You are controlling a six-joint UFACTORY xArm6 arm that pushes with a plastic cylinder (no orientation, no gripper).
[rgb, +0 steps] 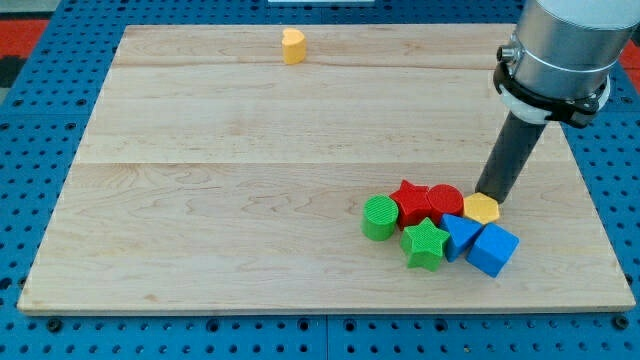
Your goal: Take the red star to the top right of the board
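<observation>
The red star (410, 202) lies on the wooden board (250, 150) at the lower right, in a tight cluster. A red cylinder (446, 201) touches its right side, a green cylinder (380, 217) its left, and a green star (424, 243) sits just below it. My tip (489, 195) is to the right of the red cylinder, right at the top edge of a yellow hexagon (481, 209). A blue triangle (458, 236) and a blue cube (493, 249) lie below the hexagon.
A yellow heart-shaped block (293, 46) stands alone near the board's top edge, left of centre. The arm's grey housing (558, 50) hangs over the board's top right corner. Blue pegboard surrounds the board.
</observation>
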